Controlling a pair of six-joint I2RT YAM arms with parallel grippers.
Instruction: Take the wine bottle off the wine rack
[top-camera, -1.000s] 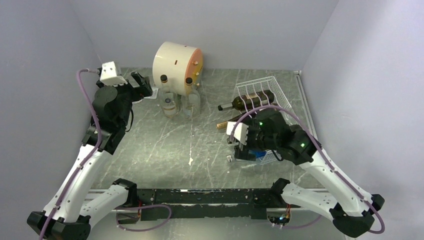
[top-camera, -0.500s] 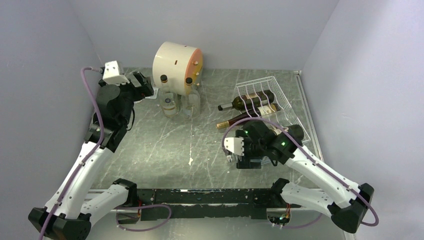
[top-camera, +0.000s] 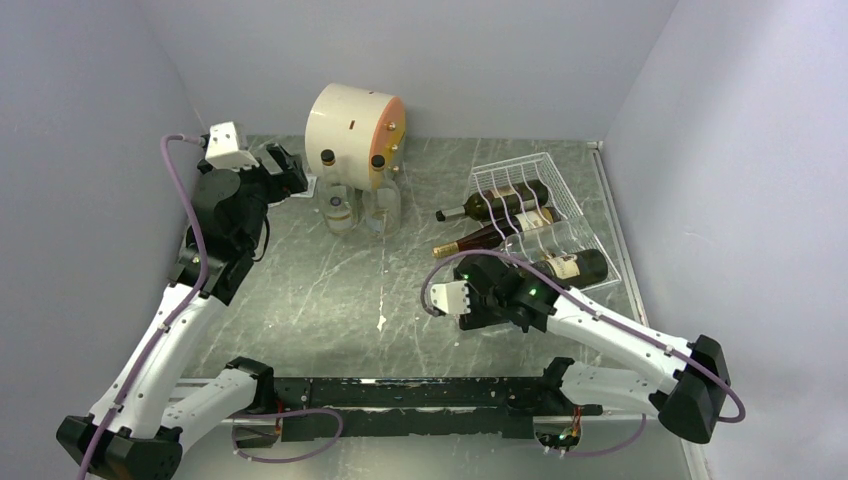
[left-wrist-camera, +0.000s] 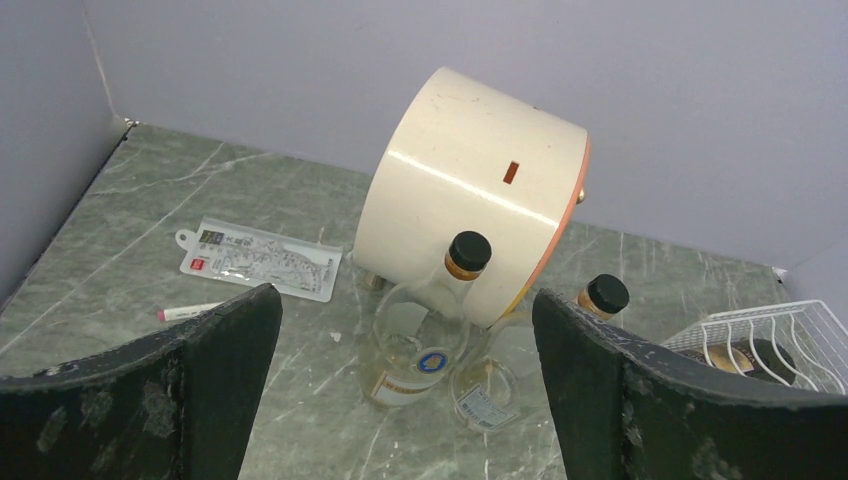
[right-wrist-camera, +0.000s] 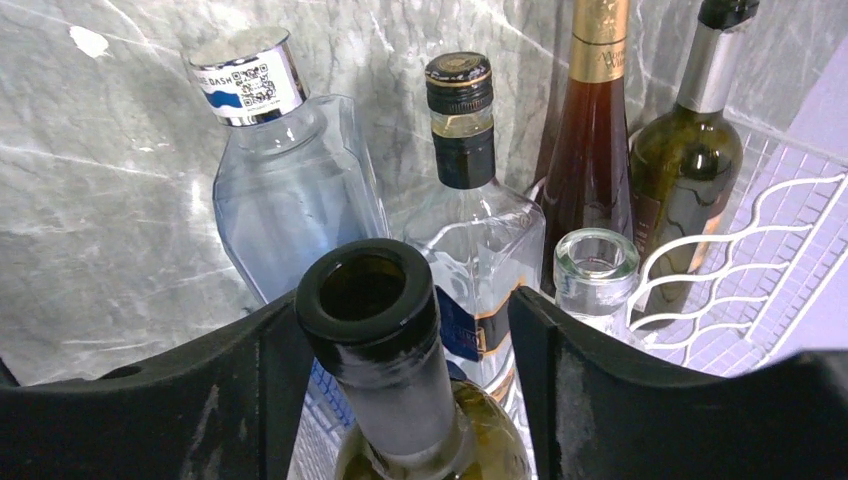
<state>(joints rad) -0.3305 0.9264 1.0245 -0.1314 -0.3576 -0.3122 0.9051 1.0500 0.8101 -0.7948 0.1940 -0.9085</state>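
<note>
Right arm (top-camera: 610, 330) low by wine rack (top-camera: 510, 172), right pincer (right-wrist-camera: 400, 330) released astride wine bottle (right-wrist-camera: 370, 300), left pincer (left-wrist-camera: 405, 330) released

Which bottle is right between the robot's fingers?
The dark green glass bottle with the open, uncapped mouth. It alone sits between the fingers of the right gripper; the other bottles are farther off.

The wine rack (top-camera: 565, 200) sits at the right rear of the worktop (top-camera: 330, 290), with bottles (top-camera: 500, 203) lying side by side in its cradles, necks pointing left. At its near end, the neck of a wine bottle (right-wrist-camera: 385, 330) lies between the fingers of my right end effector (right-wrist-camera: 400, 390). The drum (top-camera: 352, 122) stands at the rear, left of the rack, with two upright bottles (top-camera: 338, 205) just before it. Left of those lie a card (left-wrist-camera: 262, 262) and, nearer, a pen (left-wrist-camera: 190, 311)
</note>
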